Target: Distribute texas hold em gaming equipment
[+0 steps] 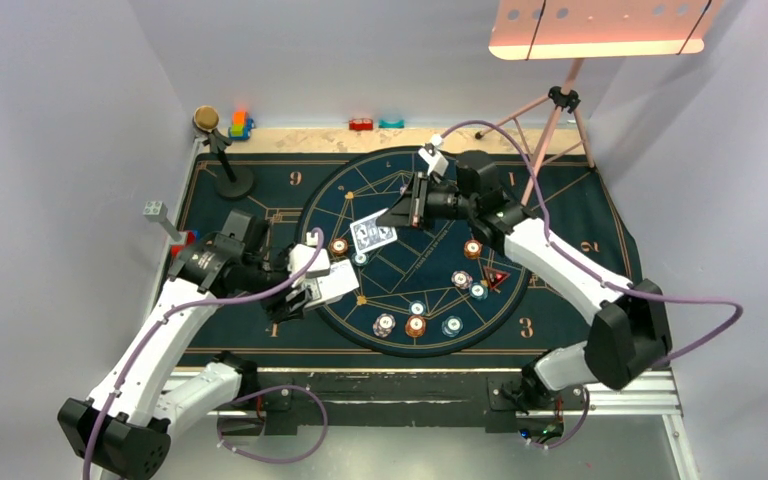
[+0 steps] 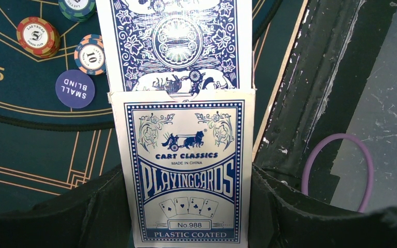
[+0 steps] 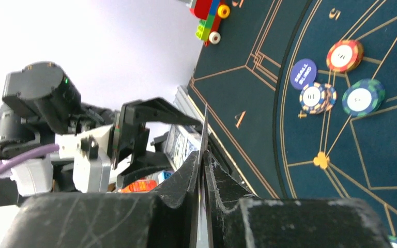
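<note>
While the right arm bends in over the round mat (image 1: 330, 200), its end effector (image 3: 203, 165) is clamped on 1 playing card (image 1: 373, 233), back up, long axis roughly left-right above the mat's left half. The left arm reaches low to the mat's left rim, its end effector (image 2: 186, 217) gripping the card box (image 2: 183, 170) lengthwise, open end away from the wrist, cards protruding.

Card box (image 2: 186, 175) blu/wht; mat (image 2: 31, 150) navy w/ gold.

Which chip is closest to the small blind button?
The blue-and-orange 10 chip, right beside the button; the red 5 chip and green chip sit farther off.
</note>
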